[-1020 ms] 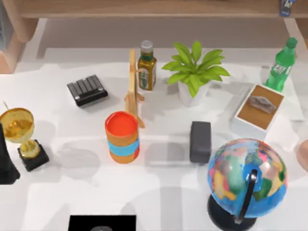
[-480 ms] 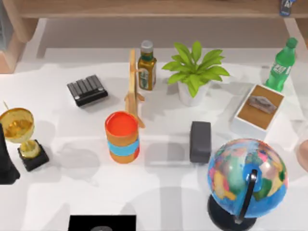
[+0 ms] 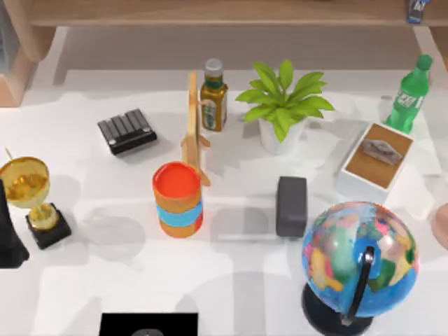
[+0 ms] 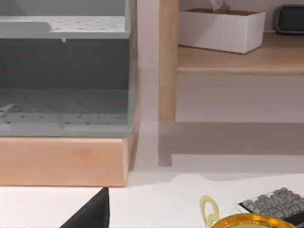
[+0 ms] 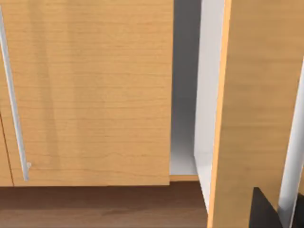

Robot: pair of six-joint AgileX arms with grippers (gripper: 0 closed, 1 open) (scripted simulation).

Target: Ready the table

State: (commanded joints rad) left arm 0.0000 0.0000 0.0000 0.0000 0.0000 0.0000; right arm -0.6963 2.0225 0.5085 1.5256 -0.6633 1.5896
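white and smooth, the table [image 3: 105, 280] spans the whole top view and carries everything. mid-surface stand an orange cup [image 3: 178, 199], a wooden rack [image 3: 194, 126] and a dark grey block [image 3: 291, 205]. toward the far edge sit an oil bottle [image 3: 213, 94] and a potted plant [image 3: 283, 105]; a globe [image 3: 359, 259] crowds the near right corner, and a gold trophy [image 3: 28, 192] stands by the left edge. such scatter suggests clearing or arranging is yet to begin. the left arm appears parked off the side and the right is at an open cabinet door, wrist cameras aimed at the shelf unit [image 4: 166, 61] and a wooden cabinet [image 5: 90, 90], so how far either gripper is open cannot be told, but the right one's fingers are around the door's silver handle.
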